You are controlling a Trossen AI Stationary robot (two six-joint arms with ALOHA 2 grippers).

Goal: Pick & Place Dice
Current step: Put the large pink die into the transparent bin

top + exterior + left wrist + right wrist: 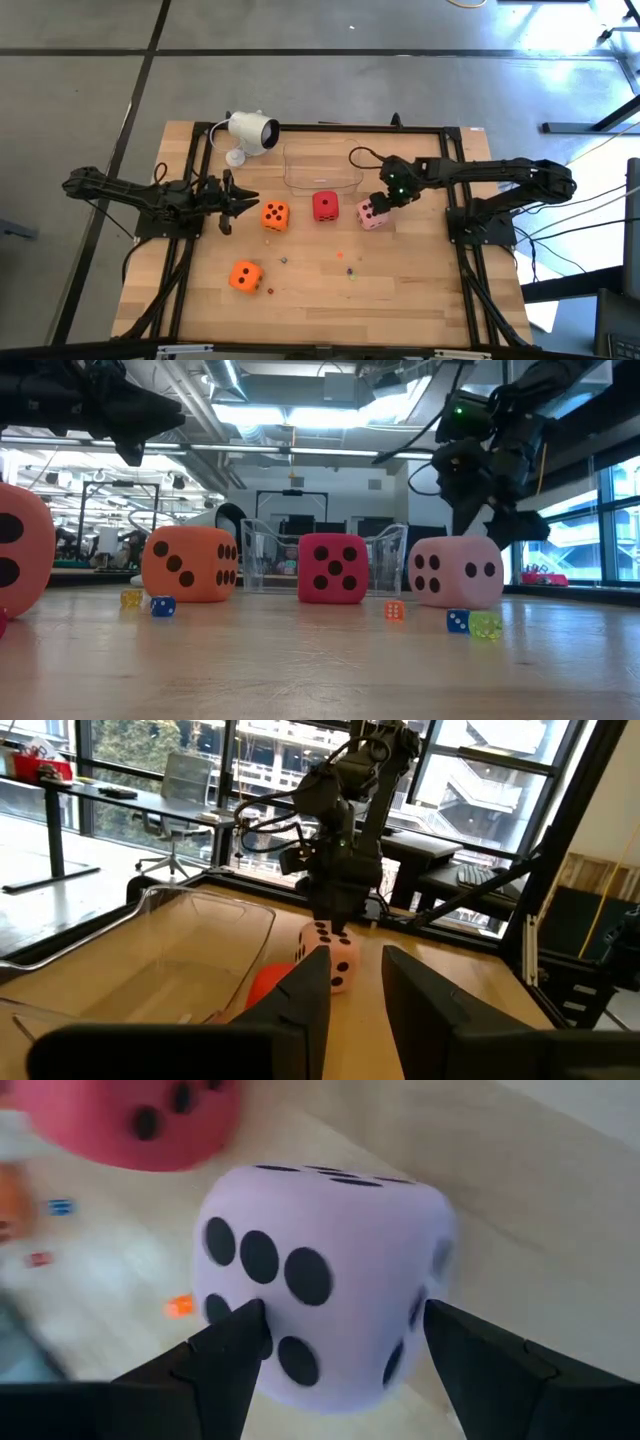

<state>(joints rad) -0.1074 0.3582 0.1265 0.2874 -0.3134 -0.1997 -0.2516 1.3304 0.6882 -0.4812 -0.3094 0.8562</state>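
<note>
Four dice rest flat on the wooden table (420, 290). One orange die (275, 214) sits just in front of my left gripper (248, 200), which hangs level above the table, open and holding nothing. A second orange die (246, 276) lies nearer the front edge. The red die (325, 206) stands mid-table. My right gripper (383, 203) slants down over the pale pink die (320, 1280), open, its two fingers (225, 1355) spread narrower than the die. In the low view its fingers (515, 525) hang just above the die's top right corner (490, 545).
A clear plastic container (320, 168) stands just behind the red die. A white camera (250, 132) sits at the far left of the table. Tiny coloured dice (457, 620) lie scattered on the wood in front of the big ones. A black frame (190, 150) borders the table.
</note>
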